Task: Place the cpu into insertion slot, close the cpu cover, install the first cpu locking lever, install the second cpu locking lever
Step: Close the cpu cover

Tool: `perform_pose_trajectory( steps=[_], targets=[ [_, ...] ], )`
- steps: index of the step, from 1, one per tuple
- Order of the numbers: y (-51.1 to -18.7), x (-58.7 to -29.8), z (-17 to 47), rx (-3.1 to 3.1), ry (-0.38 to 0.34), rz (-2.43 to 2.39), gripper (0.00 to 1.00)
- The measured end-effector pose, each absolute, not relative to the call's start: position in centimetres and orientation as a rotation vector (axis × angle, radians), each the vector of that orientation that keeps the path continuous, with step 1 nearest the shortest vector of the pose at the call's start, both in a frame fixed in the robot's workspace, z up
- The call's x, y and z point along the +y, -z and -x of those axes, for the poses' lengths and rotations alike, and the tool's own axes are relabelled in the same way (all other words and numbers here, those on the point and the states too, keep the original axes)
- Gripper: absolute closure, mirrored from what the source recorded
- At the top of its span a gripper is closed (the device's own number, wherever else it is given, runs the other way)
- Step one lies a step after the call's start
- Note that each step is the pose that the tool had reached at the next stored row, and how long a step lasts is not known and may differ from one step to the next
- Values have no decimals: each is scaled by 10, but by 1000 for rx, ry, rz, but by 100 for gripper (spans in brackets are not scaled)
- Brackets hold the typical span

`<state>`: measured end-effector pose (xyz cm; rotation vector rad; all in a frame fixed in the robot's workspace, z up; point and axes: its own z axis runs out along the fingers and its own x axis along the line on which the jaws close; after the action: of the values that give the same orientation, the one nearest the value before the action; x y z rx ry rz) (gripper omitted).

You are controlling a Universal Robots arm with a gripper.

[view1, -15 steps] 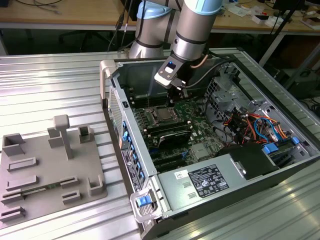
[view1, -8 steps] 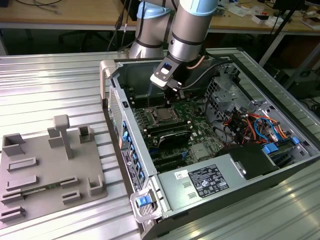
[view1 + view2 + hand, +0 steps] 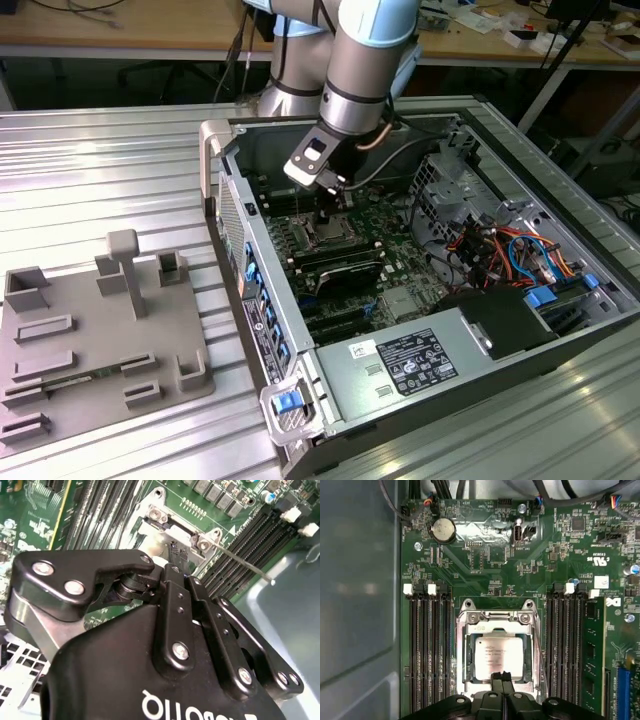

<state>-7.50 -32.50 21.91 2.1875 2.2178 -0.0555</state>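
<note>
Bench [image 3: 120, 160]: ribbed metal top that carries everything in the exterior view.
Computer case [image 3: 262, 300]: lies open on its side, from the middle of the exterior view out toward four o'clock.
Arm [image 3: 365, 60]: comes in from twelve o'clock in the exterior view and reaches down into the case.
Fixture tray [image 3: 90, 300]: grey moulded plate on the bench at about eight o'clock in the exterior view, apart from the case.
Motherboard [image 3: 485, 565]: green board on the case floor, with black memory slots [image 3: 427, 650] on both sides of the socket.
Gripper [image 3: 501, 679]: hangs low over the socket edge, near the centre of the exterior view [image 3: 335, 198]. In both wrist views [image 3: 172, 572] the jaws are pressed together with nothing seen between them.
Cpu cover [image 3: 492, 628]: silvery frame lying flat on the socket, around the chip.
Cpu [image 3: 497, 652]: seated in the socket, its metal top showing through the cover's open centre, just beside the fingertips.
Locking lever [image 3: 245, 562]: thin rod running from a socket corner out over the memory slots in the second wrist view; whether it is latched cannot be told.
</note>
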Motion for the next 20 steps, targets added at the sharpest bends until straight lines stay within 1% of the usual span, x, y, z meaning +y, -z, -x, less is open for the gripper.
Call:
perform_pose_trajectory(
  steps=[13, 20],
  targets=[
    [-207, -324, 83, 2223, 56, -2182, 89],
    [-219, -324, 83, 2223, 55, -2182, 89]
  ],
)
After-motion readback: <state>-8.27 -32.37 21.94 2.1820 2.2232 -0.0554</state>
